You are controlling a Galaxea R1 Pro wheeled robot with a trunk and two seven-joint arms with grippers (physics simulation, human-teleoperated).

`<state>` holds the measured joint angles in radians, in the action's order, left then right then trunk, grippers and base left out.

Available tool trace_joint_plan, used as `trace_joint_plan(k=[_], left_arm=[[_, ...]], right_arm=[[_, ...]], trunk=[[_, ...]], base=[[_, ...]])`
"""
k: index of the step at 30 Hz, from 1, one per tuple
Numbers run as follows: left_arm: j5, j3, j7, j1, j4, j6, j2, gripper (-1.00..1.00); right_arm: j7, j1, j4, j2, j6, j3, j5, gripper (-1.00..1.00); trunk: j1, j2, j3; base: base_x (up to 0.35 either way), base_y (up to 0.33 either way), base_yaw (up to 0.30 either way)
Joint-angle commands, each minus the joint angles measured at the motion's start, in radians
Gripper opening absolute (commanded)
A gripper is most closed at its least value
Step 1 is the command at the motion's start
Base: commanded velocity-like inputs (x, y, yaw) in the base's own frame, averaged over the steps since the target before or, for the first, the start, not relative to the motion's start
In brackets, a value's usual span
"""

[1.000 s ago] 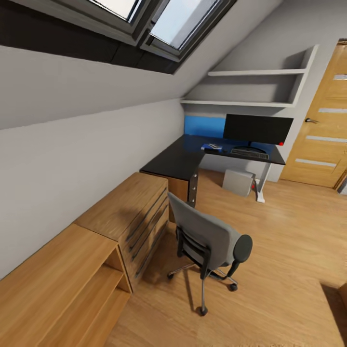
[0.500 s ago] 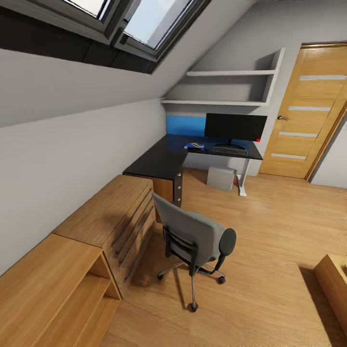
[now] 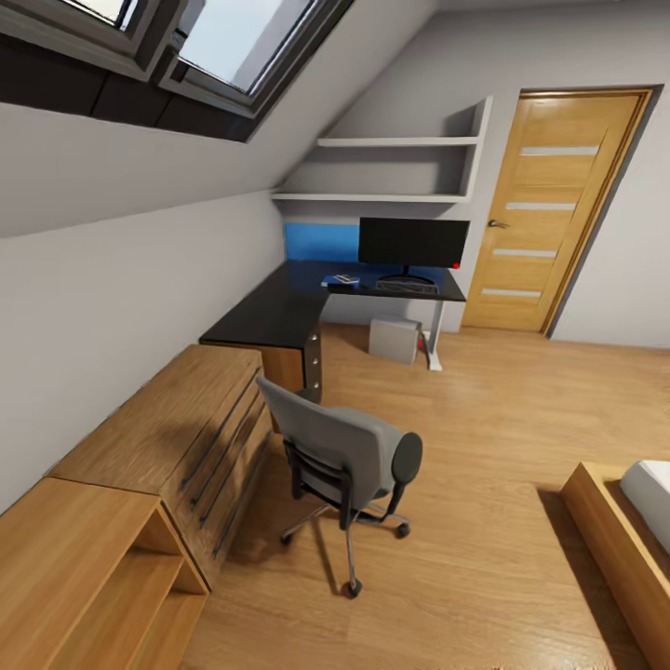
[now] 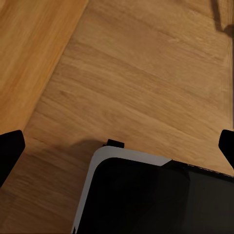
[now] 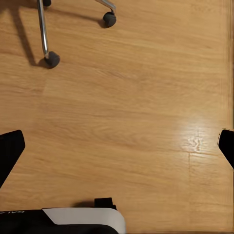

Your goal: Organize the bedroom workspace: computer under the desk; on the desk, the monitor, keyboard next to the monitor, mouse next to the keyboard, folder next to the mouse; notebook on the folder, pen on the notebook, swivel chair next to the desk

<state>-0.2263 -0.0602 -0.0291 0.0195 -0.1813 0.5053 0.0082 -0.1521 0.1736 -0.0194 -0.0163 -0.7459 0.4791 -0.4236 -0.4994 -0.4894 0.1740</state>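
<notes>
Standing across the bedroom, the monitor (image 3: 413, 243) sits on the black tabletop (image 3: 279, 312) with the keyboard (image 3: 406, 287) in front of it and the folder (image 3: 342, 279) beside that. The swivel chair (image 3: 340, 456) stands apart near the wooden dresser (image 3: 163, 428). Both claws, left (image 4: 117, 148) and right (image 5: 117, 148), hang spread above the floor (image 3: 484, 409); a few letters are readable in the right wrist view.

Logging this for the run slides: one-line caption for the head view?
Attic bedroom: grey swivel chair stands apart from the black desk carrying monitor and keyboard.
</notes>
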Motion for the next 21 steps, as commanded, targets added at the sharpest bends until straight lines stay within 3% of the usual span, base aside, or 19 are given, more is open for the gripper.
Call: trace_joint_plan(k=[1,16,21], left_arm=[[0.001,-0.006,-0.003,0.000,0.000,0.002,0.000,1.00],[0.001,-0.006,-0.003,0.000,0.000,0.002,-0.001,1.00],[0.001,-0.005,-0.003,0.000,0.000,0.003,-0.001,1.00]], right_arm=[[-0.006,0.001,-0.002,-0.001,-0.003,0.009,-0.003,1.00],[-0.006,0.001,-0.002,-0.002,-0.003,0.009,-0.003,1.00],[-0.006,0.001,-0.002,-0.002,-0.003,0.009,-0.002,1.00]], trunk=[[0.000,-0.002,0.002],[0.000,-0.002,0.002],[0.000,-0.002,0.002]], base=[[0.000,0.000,-0.253],[0.000,0.000,-0.250],[0.000,0.062,-0.126]])
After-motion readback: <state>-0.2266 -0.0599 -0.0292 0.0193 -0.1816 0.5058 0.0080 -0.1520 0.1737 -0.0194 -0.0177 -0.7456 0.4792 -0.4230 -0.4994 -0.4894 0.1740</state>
